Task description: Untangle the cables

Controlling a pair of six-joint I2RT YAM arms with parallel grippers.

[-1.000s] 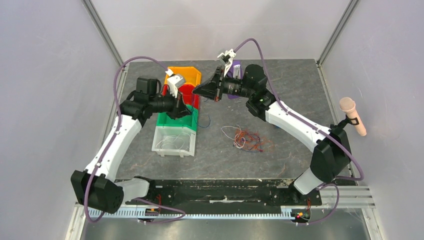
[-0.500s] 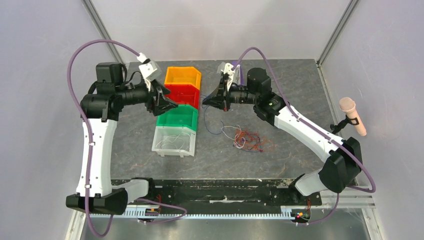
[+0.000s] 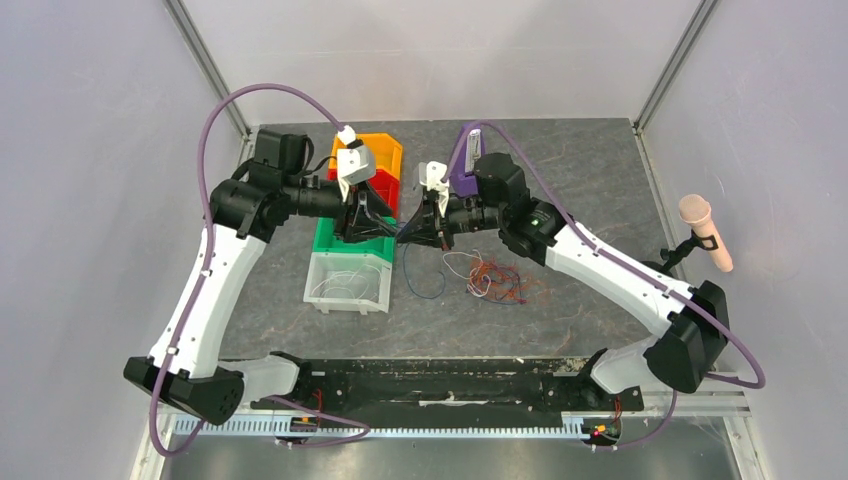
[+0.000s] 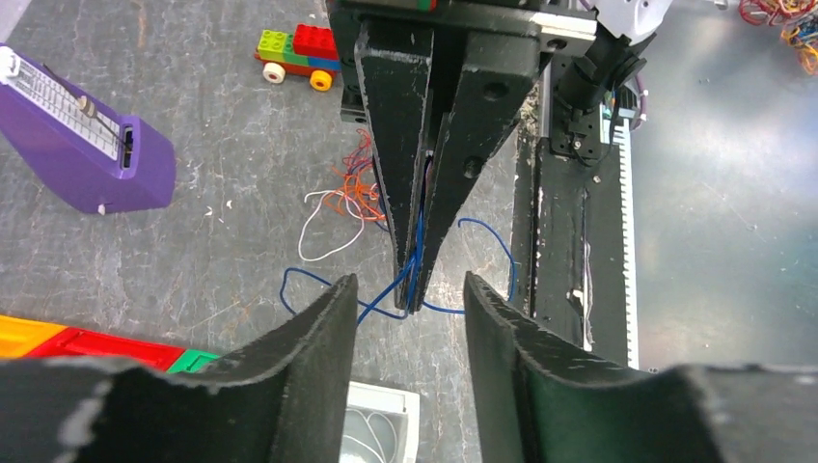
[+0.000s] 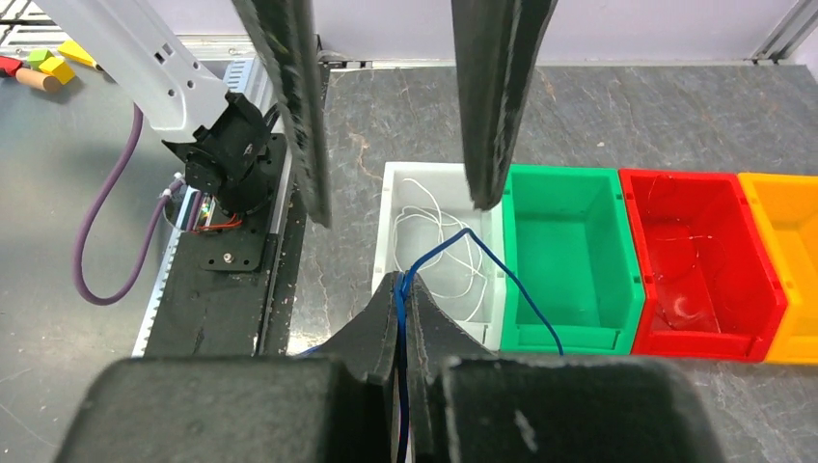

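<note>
The cables (image 3: 497, 279) lie as a loose orange, red and white tangle on the grey table right of centre; they also show in the left wrist view (image 4: 340, 198). My right gripper (image 3: 406, 235) is shut on one blue cable (image 3: 410, 272), which hangs down in a loop onto the table. In the right wrist view the jaws (image 5: 403, 285) pinch that blue cable (image 5: 521, 297). My left gripper (image 3: 374, 229) is open and empty, facing the right gripper at close range over the bins. In the left wrist view its fingers (image 4: 410, 301) frame the blue cable (image 4: 386, 292).
A row of bins stands left of centre: orange (image 3: 372, 150), red (image 3: 378, 186), green (image 3: 345, 240) and white (image 3: 347, 284), the white one holding white wires. A purple metronome (image 3: 463, 170) stands behind the right arm. A microphone (image 3: 704, 232) is at the right edge.
My left arm swung out to the left, then back right over the bins to face the right gripper. My right gripper moved down, drawing the blue cable away from the tangle.
</note>
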